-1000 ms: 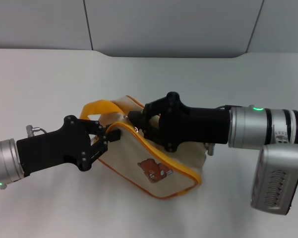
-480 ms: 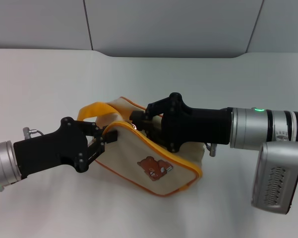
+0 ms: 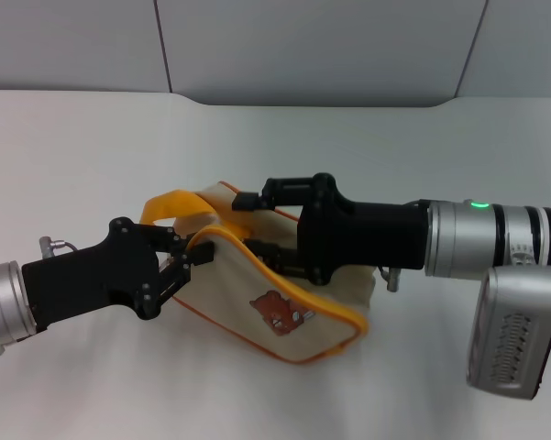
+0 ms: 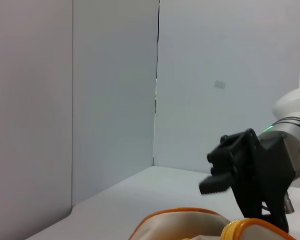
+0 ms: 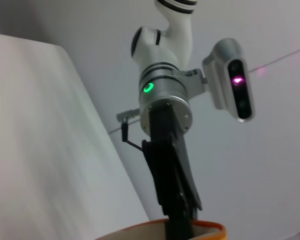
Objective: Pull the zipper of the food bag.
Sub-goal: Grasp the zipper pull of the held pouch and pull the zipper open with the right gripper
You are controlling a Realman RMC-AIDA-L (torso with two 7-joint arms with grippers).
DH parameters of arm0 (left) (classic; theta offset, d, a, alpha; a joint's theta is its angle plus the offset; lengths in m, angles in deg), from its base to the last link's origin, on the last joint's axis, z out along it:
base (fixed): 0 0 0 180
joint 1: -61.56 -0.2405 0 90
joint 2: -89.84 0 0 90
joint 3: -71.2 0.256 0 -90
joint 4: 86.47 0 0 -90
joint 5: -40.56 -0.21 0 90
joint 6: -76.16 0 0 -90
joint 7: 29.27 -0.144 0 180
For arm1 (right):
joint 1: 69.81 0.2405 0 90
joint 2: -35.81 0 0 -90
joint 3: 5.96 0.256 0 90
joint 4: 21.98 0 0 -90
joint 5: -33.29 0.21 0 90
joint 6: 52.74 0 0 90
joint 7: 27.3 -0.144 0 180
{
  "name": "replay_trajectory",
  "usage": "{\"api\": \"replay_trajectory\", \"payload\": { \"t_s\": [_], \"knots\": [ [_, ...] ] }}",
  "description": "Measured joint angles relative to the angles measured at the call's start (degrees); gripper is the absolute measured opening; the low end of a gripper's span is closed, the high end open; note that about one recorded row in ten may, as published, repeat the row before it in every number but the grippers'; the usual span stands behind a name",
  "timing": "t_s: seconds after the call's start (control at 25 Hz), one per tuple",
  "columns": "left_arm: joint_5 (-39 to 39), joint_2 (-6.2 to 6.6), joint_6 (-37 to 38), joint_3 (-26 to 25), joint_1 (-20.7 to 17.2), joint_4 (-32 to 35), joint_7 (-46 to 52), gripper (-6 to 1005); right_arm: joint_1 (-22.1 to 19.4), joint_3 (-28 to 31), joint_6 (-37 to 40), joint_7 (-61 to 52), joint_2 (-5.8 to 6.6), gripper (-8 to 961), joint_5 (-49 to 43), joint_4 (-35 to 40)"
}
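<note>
The food bag (image 3: 284, 307) lay on the white counter (image 3: 92, 156) between the two arms, its bear print facing the head camera and its orange loop handle (image 3: 170, 203) curling up at the end nearest the left gripper (image 3: 189, 263). That gripper's jaws were pinched on the bag's orange-piped end corner, just below the handle. The right gripper (image 3: 255, 225) reached in from the opposite side with its jaws spread: the upper finger hovered above the bag's top edge, the lower one sat down against the top panel where the zip track ran. The zipper pull itself could not be made out in the head view, hidden around those fingers.

The left wrist view added what the head view lacked: the right gripper (image 4: 217, 175) seen from the bag's end, its upper finger held clear above the beige top and orange piping (image 4: 239, 227). The right wrist view looked back along the bag, showing the left gripper (image 5: 179, 227) coming down onto the piped rim, with its wrist camera beside it.
</note>
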Motion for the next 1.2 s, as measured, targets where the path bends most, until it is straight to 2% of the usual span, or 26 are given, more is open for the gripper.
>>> {"api": "replay_trajectory", "payload": {
  "t_s": [0.36,0.52,0.92,1.2],
  "knots": [
    [0.00,0.09,0.24,0.00,-0.03,0.00,0.00,69,-0.11,-1.31,0.54,-0.63,-0.01,560,0.29,-0.33],
    [0.00,0.10,0.24,-0.01,0.05,0.00,0.00,69,0.14,-1.39,0.31,-0.64,-0.01,543,0.18,-0.56],
    [0.00,-0.15,0.38,0.00,-0.01,0.00,0.00,69,1.07,-4.13,-2.61,-1.83,-0.01,94,0.18,-0.91],
    [0.00,-0.30,0.45,-0.76,-0.19,0.00,0.00,69,0.94,-4.40,-2.47,-2.92,-0.01,1,-0.02,-0.10]
  ]
}}
